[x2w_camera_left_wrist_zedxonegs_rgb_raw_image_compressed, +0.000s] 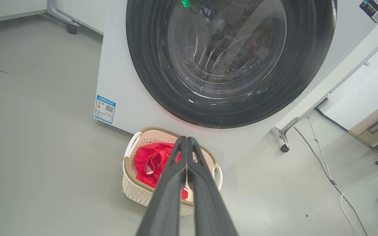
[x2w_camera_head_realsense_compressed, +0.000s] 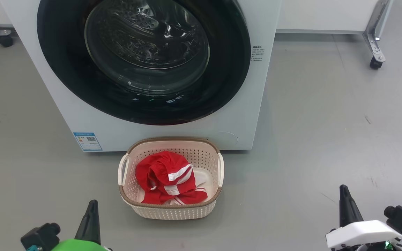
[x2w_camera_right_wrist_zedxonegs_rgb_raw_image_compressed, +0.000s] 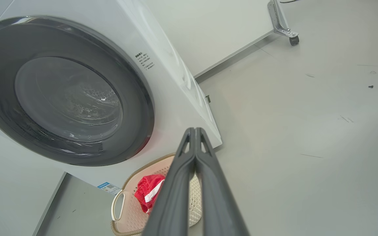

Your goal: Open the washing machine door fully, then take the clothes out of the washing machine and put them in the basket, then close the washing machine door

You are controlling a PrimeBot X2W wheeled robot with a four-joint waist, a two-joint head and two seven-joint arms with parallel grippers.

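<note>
**Door flush, garment in the basket, both grippers empty**

In the head view, the left gripper [x2w_camera_head_realsense_compressed: 92, 208] sits at the lower left. Its two long dark fingers [x2w_camera_left_wrist_zedxonegs_rgb_raw_image_compressed: 176, 183] are pressed together with nothing between them.

From it, the small cream perforated plastic basket with a brown woven-look rim [x2w_camera_head_realsense_compressed: 171, 139] lies at about 2 o'clock, near but apart. The basket's handles are at 9 and 3 o'clock. The bright red fabric garment with white stripes [x2w_camera_head_realsense_compressed: 162, 174] lies bunched inside, with no clear long axis.

At 12 o'clock from the basket, the large round door with a glossy black rim and clear glass bowl [x2w_camera_head_realsense_compressed: 145, 52] looks flush against the big white front-loading washing machine [x2w_camera_head_realsense_compressed: 117, 130].

The right gripper [x2w_camera_head_realsense_compressed: 344, 195], at the lower right, is likewise clamped shut and empty. The basket lies at 9 o'clock from it, farther than from the left gripper.

Judging by this, no step seems left.
</note>
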